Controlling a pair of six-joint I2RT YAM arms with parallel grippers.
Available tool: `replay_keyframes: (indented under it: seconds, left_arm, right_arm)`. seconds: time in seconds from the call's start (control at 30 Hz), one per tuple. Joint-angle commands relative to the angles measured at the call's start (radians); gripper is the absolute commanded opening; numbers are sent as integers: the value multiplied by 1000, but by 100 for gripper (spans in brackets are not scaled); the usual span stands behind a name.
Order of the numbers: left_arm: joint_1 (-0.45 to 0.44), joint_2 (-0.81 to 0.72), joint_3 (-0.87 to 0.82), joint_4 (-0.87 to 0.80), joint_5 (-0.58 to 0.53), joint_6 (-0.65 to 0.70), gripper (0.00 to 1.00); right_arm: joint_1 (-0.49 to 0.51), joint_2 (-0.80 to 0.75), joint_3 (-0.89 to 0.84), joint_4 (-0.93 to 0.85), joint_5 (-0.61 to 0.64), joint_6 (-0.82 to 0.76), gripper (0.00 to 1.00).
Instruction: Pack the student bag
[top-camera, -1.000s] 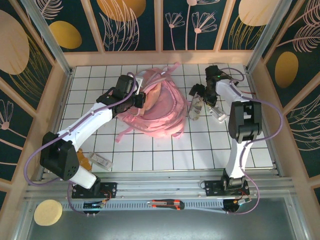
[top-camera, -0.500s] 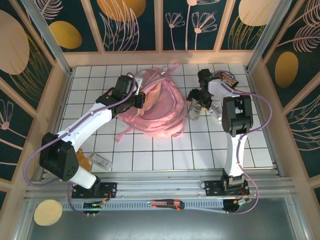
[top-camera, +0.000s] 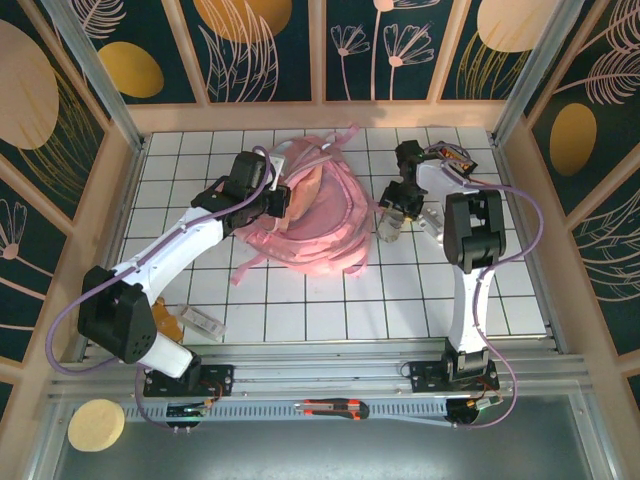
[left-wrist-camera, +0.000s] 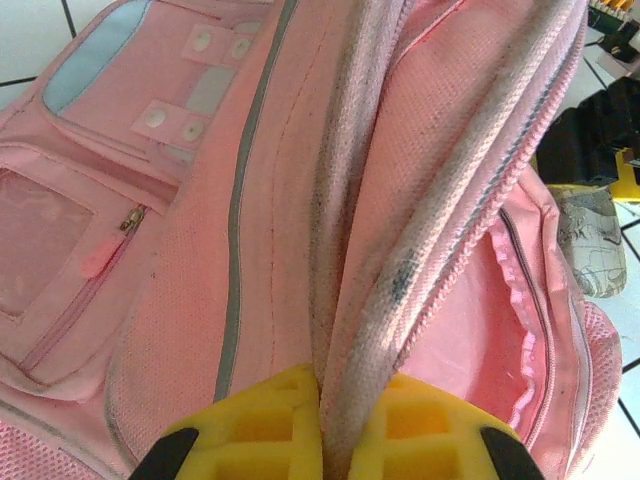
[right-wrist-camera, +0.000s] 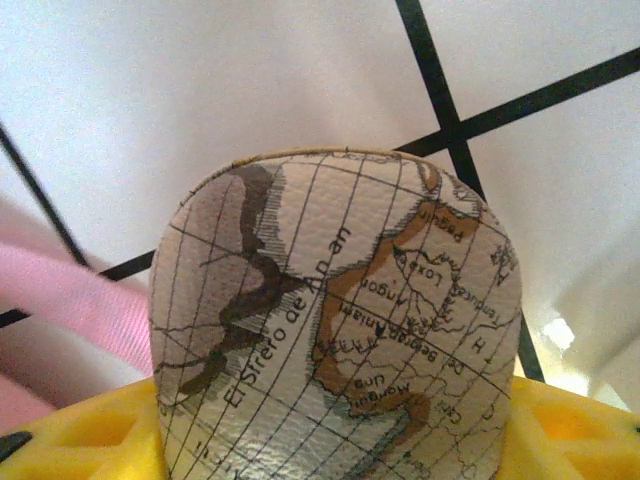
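Observation:
The student bag, big and pink, lies at the middle back of the tiled table with its main zip open. My left gripper is shut on the grey-pink zip edge of the student bag; in the left wrist view the yellow pads of that gripper pinch the fabric fold. Just right of the bag lies a map-print pouch. My right gripper is at its far end. In the right wrist view the pouch spans the gap between the yellow pads of this gripper, touching both.
A small clear item lies right of the pouch, beside the right arm. Another clear item and an orange thing lie near the left arm's base. A box cutter rests on the front rail. Wooden walls ring the table.
My right arm has swung in over the map-print pouch and its jaws have narrowed onto it. The left arm and the bag have not moved.

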Motion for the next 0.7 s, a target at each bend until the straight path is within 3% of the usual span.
replay_keyframes:
  seconds: [0.0,0.2,0.33,0.67]
  left_arm:
    - [17,-40,0,23,-11,-13,0]
    - [17,-51,26,53,25,-38,0]
    - [17,-66,53,69,34,-46,0]
    - [17,-78,76,85,35,-60,0]
  right_arm:
    - [-11,-147,4,-33,-36,10,46]
    - [-20,-286,20,-18,-253,93,46]
    - [20,-314,2,83,-412,223,46]
    - [222,-174,-14,456,-614,544,45]
